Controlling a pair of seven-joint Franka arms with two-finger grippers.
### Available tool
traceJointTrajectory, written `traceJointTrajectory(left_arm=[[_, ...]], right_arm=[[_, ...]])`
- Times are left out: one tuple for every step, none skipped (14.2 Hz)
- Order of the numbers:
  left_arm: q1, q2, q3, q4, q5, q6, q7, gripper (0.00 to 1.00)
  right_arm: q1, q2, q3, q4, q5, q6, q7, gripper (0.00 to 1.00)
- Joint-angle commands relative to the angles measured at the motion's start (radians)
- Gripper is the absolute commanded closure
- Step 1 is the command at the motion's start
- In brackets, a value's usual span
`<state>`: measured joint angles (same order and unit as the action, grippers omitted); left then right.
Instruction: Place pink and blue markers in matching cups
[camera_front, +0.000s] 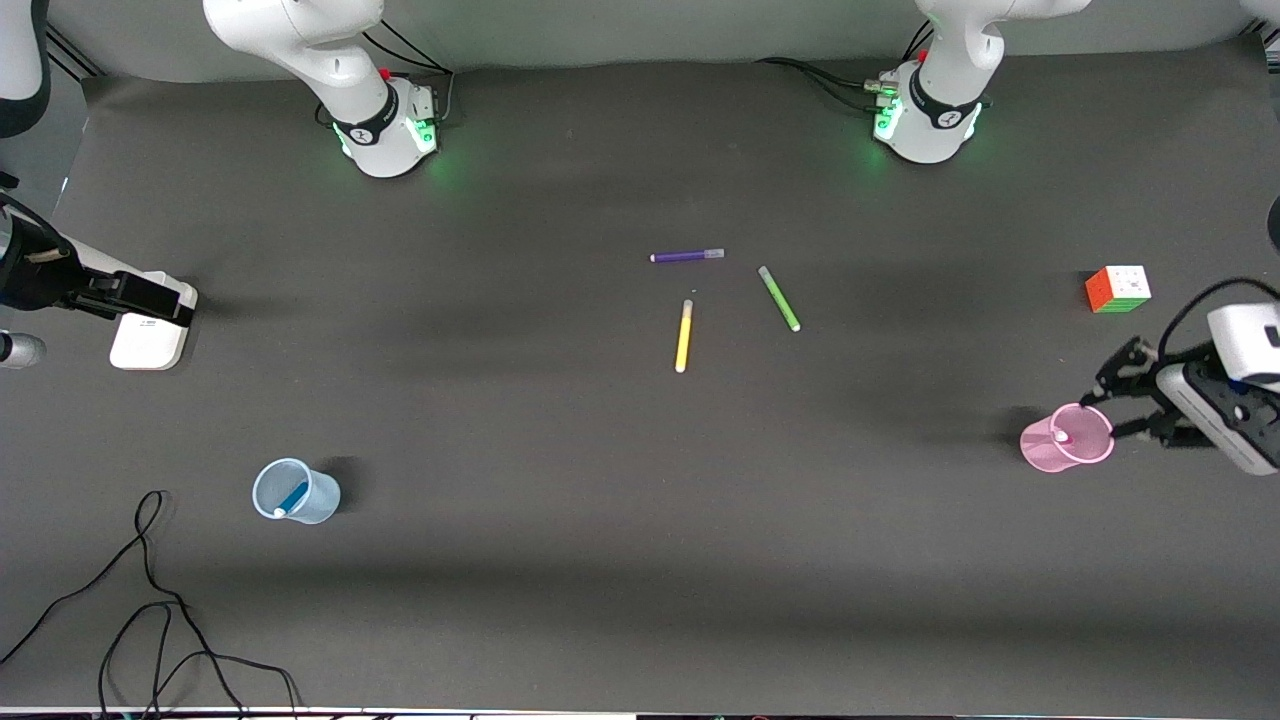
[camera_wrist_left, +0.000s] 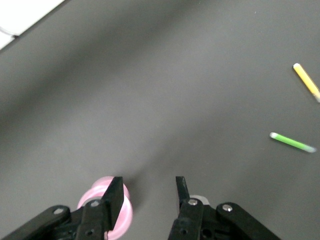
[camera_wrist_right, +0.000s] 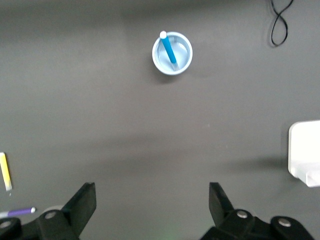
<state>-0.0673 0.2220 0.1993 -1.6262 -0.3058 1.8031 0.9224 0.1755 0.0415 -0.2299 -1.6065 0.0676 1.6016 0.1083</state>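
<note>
The pale blue cup (camera_front: 295, 491) stands near the right arm's end of the table with the blue marker (camera_front: 293, 497) leaning inside it. Both show in the right wrist view: the cup (camera_wrist_right: 172, 53) and the marker (camera_wrist_right: 168, 49). The pale pink cup (camera_front: 1067, 438) stands near the left arm's end with the pink marker's white tip (camera_front: 1061, 436) showing inside it. My left gripper (camera_front: 1108, 408) is open and empty high above the pink cup; its jaws (camera_wrist_left: 149, 180) stand apart. My right gripper (camera_wrist_right: 152, 187) is wide open and empty high over bare table; the right arm waits.
A purple pen (camera_front: 687, 256), a green pen (camera_front: 779, 298) and a yellow pen (camera_front: 684, 336) lie at mid-table. A colour cube (camera_front: 1118, 289) sits farther from the front camera than the pink cup. A white box (camera_front: 150, 340) and a black cable (camera_front: 150, 600) are at the right arm's end.
</note>
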Motion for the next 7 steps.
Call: traceJointTrajectory(left_arm=[[-0.061,0.002,0.011,0.135,0.117,-0.18,-0.291,0.16],[-0.083,0.002,0.011,0.158,0.126,-0.221,-0.388,0.01],[-0.098,0.0,0.011,0.169,0.131,-0.241,-0.463,0.0],[-0.117,0.0,0.011,0.175,0.146,-0.261,-0.532,0.0],[-0.135,0.0,0.011,0.189,0.158,-0.277,-0.592,0.0],[-0.158,0.0,0.009,0.212,0.177,-0.3,-0.652,0.0],[-0.186,0.003,0.009,0.239,0.206,-0.332,-0.712,0.0]], right_arm=[[-0.04,-0.121,0.058,-0.163,-0.022,0.095,0.025,0.0],[-0.047,-0.135,0.064,-0.179,-0.026,0.092,0.022,0.0],[-0.047,-0.138,0.066,-0.179,-0.026,0.08,0.027,0.0],[-0.044,-0.135,0.066,-0.17,-0.026,0.058,0.033,0.0],[-0.033,-0.124,0.066,-0.155,-0.028,0.046,0.033,0.0],[-0.024,-0.123,0.066,-0.144,-0.028,0.044,0.031,0.0],[-0.022,-0.121,0.066,-0.142,-0.028,0.044,0.031,0.0]])
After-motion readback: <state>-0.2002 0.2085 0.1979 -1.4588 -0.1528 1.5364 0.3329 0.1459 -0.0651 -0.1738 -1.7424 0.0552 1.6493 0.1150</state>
